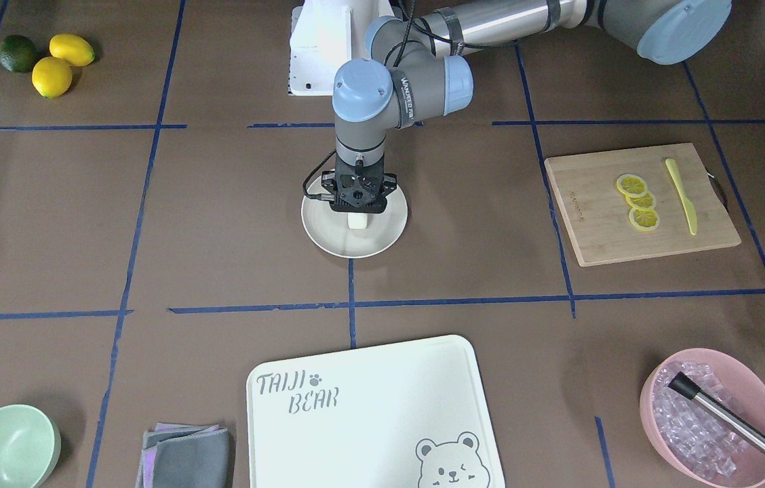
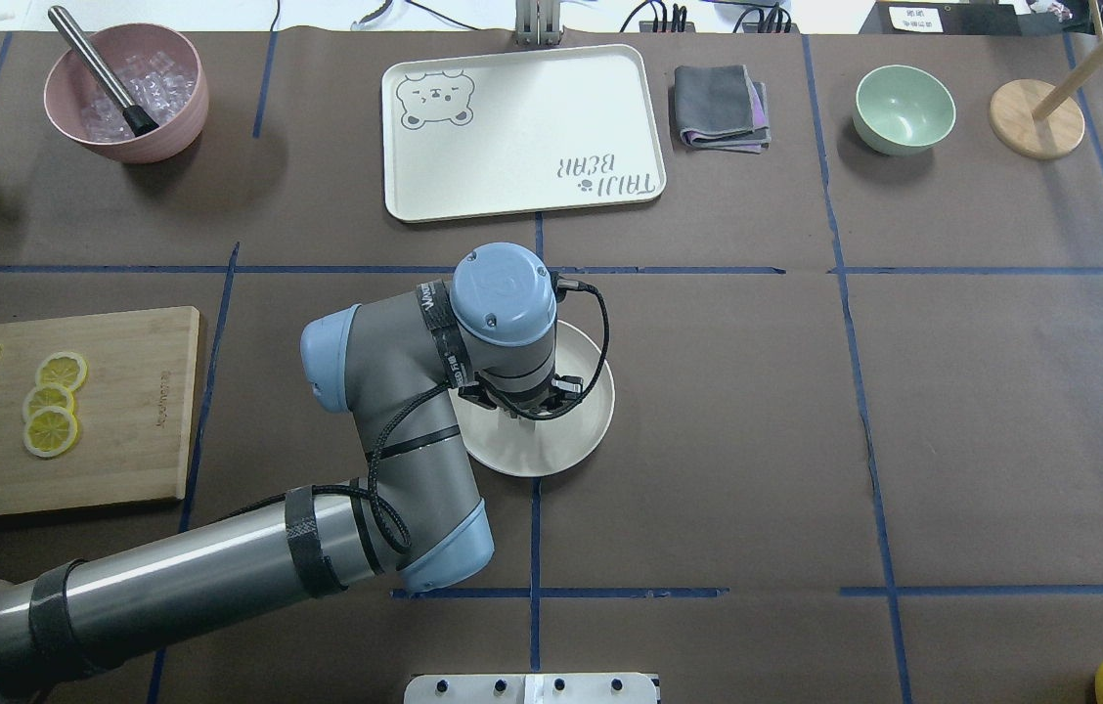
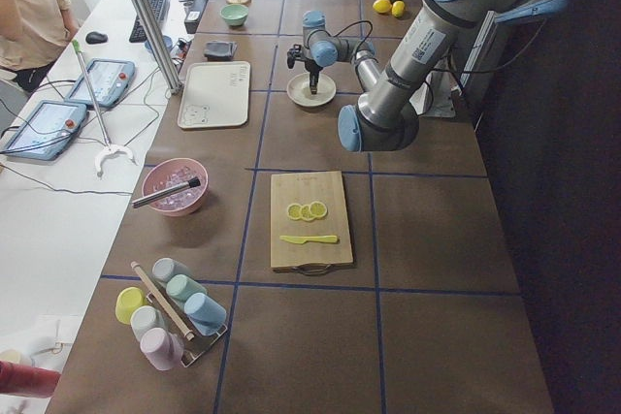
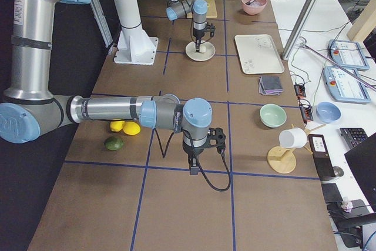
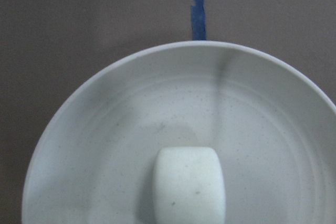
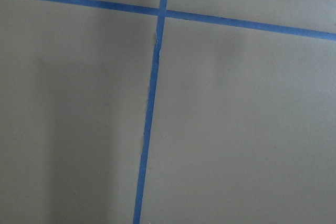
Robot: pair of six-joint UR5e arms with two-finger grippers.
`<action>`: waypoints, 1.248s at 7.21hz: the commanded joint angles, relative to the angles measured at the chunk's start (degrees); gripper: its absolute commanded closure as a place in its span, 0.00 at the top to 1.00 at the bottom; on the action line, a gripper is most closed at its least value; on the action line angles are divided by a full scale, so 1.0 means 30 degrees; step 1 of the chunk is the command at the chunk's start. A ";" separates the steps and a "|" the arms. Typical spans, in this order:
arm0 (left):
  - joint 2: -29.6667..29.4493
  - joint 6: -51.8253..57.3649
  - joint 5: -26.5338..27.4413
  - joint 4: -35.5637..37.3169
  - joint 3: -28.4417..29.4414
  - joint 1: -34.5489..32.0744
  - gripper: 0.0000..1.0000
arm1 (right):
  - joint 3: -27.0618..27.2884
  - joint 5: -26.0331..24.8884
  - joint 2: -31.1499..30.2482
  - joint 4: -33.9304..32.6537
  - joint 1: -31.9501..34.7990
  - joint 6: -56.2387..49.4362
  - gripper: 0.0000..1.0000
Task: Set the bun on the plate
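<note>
Bun [image 1: 357, 221] at the middle of the plate [image 1: 328, 234], directly beneath the left tool [image 1: 358, 209], whose opening and grip cannot be told, right tool [image 4: 192, 167] well apart over the table [image 1: 220, 224], opening likewise unclear

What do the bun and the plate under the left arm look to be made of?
The bun: likely soft foam or rubbery plastic, matt white, with smooth rounded edges and no crust; real dough cannot be ruled out.
The plate: probably speckled plastic such as melamine, cream, satin, with fine dark flecks and faint concentric rings; glazed ceramic is possible.
</note>
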 commanded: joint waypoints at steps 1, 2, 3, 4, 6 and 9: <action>-0.0093 0.0049 0.0041 -0.0063 -0.0003 0.0072 0.88 | -0.0025 0.0004 -0.0004 0.0000 -0.0001 0.0029 1.00; -0.0064 0.0020 0.0041 -0.0034 -0.0061 0.0072 1.00 | -0.0025 0.0033 -0.0004 0.0000 -0.0001 0.0029 1.00; -0.0064 0.0020 0.0041 0.0024 -0.0178 -0.0015 1.00 | -0.0083 0.0004 -0.0004 0.0000 -0.0001 0.0029 1.00; 0.0052 0.0049 -0.0104 0.0083 -0.0324 -0.0335 1.00 | -0.0142 0.0004 -0.0004 0.0000 -0.0001 0.0029 1.00; 0.2059 0.1851 -0.2842 0.0347 -0.2070 -0.2435 1.00 | -0.0172 0.0033 -0.0004 0.0000 -0.0001 0.0000 1.00; 0.7685 0.8815 -0.5429 0.0260 -0.5244 -0.6768 1.00 | -0.0172 0.0092 0.0025 0.0000 -0.0030 0.0000 1.00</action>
